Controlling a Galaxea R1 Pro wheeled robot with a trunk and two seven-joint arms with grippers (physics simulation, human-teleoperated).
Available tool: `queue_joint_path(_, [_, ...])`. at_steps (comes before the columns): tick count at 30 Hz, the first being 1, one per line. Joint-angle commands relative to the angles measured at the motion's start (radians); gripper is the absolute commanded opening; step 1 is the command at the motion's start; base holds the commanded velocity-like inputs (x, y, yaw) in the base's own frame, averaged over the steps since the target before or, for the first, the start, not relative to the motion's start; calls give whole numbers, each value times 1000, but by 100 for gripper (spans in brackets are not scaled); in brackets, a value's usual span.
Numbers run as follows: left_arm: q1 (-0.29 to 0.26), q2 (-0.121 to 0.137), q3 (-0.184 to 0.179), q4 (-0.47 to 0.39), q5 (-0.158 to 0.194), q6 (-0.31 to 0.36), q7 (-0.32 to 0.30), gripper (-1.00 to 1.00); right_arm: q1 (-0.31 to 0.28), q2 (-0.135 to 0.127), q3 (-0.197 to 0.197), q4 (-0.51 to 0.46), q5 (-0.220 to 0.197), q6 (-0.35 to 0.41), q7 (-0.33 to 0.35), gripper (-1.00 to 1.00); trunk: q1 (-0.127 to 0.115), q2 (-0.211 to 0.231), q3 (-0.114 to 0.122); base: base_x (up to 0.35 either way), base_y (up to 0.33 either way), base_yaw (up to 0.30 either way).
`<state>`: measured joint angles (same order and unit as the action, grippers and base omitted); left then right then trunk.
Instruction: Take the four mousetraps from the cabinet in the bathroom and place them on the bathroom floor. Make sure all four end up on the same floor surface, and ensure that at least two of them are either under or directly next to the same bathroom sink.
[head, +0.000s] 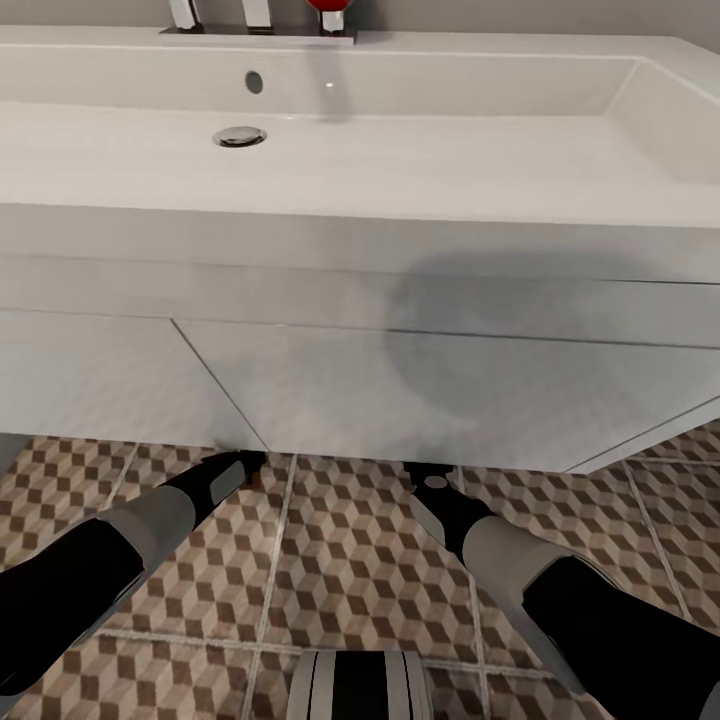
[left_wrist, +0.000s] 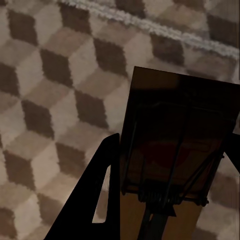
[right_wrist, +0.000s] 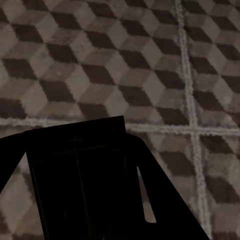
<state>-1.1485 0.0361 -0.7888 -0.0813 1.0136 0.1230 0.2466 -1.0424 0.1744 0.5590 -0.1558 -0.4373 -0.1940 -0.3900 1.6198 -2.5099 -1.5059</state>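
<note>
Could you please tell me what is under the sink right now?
Under the sink, both arms reach over the tiled floor. The left gripper and the right gripper each hold a mousetrap above it. The cabinet front hides the floor farther back.

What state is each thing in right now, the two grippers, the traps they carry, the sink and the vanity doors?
Left gripper: shut on a mousetrap, above the floor.
Right gripper: shut on a second mousetrap.
Sink: basin empty, dry.
Vanity doors: shut.
</note>
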Motion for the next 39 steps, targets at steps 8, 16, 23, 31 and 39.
queue_joint_path(8, [-77, -1, -13, -20, 0, 8, 13, -100, -1, 0, 8, 1, -12, -6, -1, -100, 0, 0, -6, 0, 0, 3])
queue_joint_path(16, [-77, -1, -13, -20, 1, 7, 13, -100, -1, 0, 8, 1, -12, -18, -1, -100, 0, 0, -9, 0, 0, 30])
queue_joint_path(23, [19, -3, -22, -29, 7, -1, -1, -100, -5, -2, 11, 28, -13, -24, -3, -100, 0, 0, -9, 0, 0, 1])
queue_joint_path(31, [52, -19, -23, -40, 3, 1, 0, -100, 3, -3, 9, -7, -12, -27, -9, -100, 0, 0, -9, 0, 0, 0])
queue_joint_path(39, [55, -29, -23, -41, 1, 1, 0, -100, 4, -3, 9, -28, -11, -26, -15, -100, 0, 0, -8, 0, 0, -39])
